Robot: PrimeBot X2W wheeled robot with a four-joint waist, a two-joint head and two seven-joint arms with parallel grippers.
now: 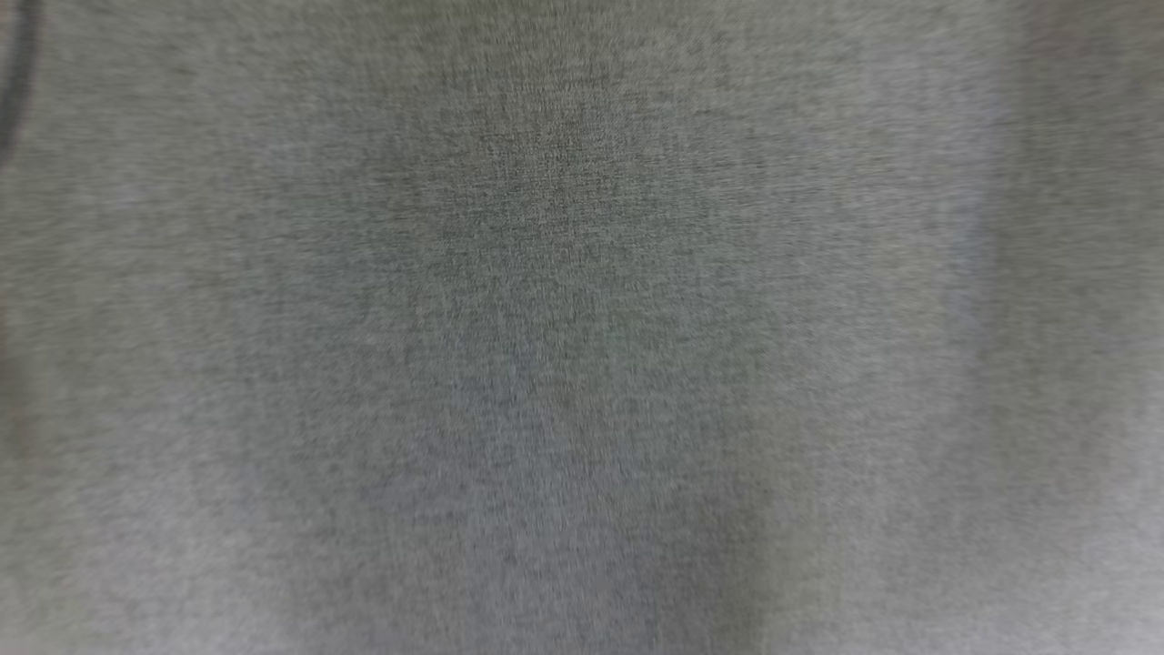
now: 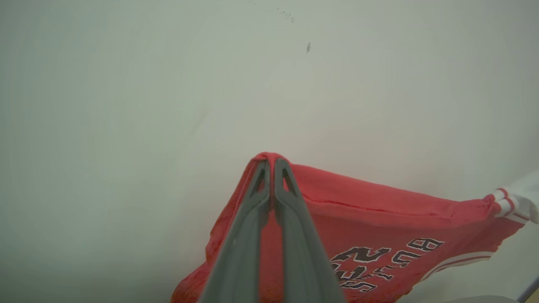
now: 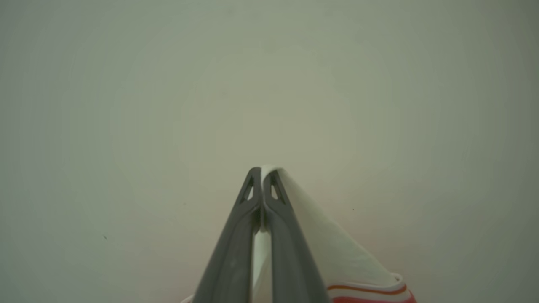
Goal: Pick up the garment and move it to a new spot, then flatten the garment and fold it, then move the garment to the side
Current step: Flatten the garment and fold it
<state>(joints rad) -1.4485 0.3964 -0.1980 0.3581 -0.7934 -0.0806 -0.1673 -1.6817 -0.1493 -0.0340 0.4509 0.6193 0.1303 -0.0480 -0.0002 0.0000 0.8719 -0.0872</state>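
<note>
The garment [image 2: 379,219] is a red top with black-and-white lettering and a white, red-striped cuff at its right end. In the left wrist view my left gripper [image 2: 271,162] is shut on a pinched red fold, and the cloth hangs off to the right and below the fingers. In the right wrist view my right gripper [image 3: 262,171] is shut on a white part of the garment [image 3: 337,252], whose red-striped band shows at the bottom edge. In the head view a blurred grey woven surface [image 1: 582,327] lies very close to the camera; I cannot tell what it is.
A plain pale surface [image 2: 168,105] lies behind the garment in both wrist views, with a few small dark specks [image 2: 308,47] on it. A dark curved edge [image 1: 18,82] shows at the head view's upper left corner.
</note>
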